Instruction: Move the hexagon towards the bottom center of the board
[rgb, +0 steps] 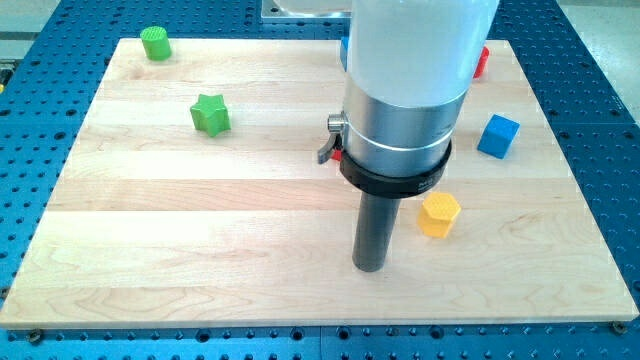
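Note:
A yellow hexagon block (439, 214) lies on the wooden board (200, 250), right of centre in the lower half. My tip (370, 267) rests on the board just left of the hexagon and slightly lower in the view, with a small gap between them. The rod hangs from a large silver and white arm body that hides part of the board's top centre.
A green star block (211, 114) lies at the upper left. A green round block (155, 43) sits near the top left corner. A blue cube (498, 135) lies at the right. A red block (481, 61) and a blue block (344, 52) peek out beside the arm at the top.

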